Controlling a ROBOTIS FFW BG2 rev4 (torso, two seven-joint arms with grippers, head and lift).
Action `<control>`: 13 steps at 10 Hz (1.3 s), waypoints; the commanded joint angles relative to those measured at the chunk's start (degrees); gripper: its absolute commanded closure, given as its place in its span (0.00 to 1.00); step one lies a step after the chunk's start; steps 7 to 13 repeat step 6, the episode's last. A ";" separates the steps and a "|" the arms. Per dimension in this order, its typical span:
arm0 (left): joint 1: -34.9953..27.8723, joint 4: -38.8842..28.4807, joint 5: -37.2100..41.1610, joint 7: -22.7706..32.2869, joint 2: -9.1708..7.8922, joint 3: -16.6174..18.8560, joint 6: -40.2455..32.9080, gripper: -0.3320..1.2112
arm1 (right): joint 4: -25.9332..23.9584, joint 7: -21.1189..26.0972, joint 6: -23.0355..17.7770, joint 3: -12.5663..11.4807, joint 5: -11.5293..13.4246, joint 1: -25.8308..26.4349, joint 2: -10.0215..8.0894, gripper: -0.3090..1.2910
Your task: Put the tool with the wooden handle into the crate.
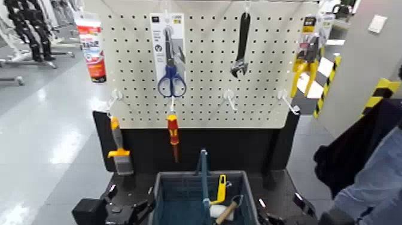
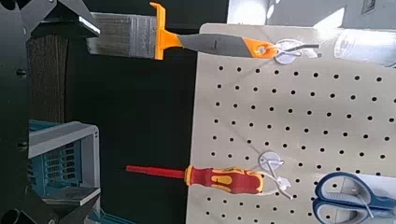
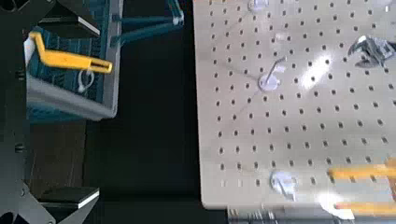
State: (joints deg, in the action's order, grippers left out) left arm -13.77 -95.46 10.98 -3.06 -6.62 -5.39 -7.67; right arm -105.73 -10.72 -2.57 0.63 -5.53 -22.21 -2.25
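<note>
- The one pegboard (image 1: pixel 200 66) stood behind the crate, with six hanging things: one tube (image 1: pixel 91 51), one pair of scissors (image 1: pixel 171 81), one wrench (image 1: pixel 241 51), one pair of yellow-handled pliers (image 1: pixel 308 63), one brush (image 1: pixel 121 152) and one red-and-yellow screwdriver (image 1: pixel 173 133).
- The one crate (image 1: pixel 172 179), blue-grey with a tall central handle bar, stood below the pegboard, between the two grippers. It held two tools that could be made out: the tool with the wooden handle and a mini roller.
- Two grippers were in view. The right gripper (image 1: pixel 281 209) was just outside the crate's right side, its fingers spread apart and nothing between them. The left gripper (image 1: pixel 130 208) was beside the opposite side, also open and empty.
- The one mini roller (image 1: pixel 221 189), yellow-handled with a white roll, lay in the crate's right part.
- The one tool with the wooden handle (image 1: pixel 227 213) lay tilted inside the crate, right of the handle bar, near the roller. It was apart from the right gripper, with the crate's side wall between them.
</note>
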 commanded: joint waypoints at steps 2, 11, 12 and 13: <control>-0.03 -0.07 -0.09 0.08 0.12 -0.06 0.11 0.29 | 1.40 7.02 -9.30 -0.36 4.12 -4.16 2.08 0.27; -0.12 0.01 -0.09 0.08 0.12 -0.15 0.11 0.29 | 1.31 8.08 -10.17 -0.45 5.00 -4.25 2.08 0.27; -0.12 0.01 -0.09 0.08 0.12 -0.15 0.11 0.29 | 1.31 8.08 -10.17 -0.45 5.00 -4.25 2.08 0.27; -0.12 0.01 -0.09 0.08 0.12 -0.15 0.11 0.29 | 1.31 8.08 -10.17 -0.45 5.00 -4.25 2.08 0.27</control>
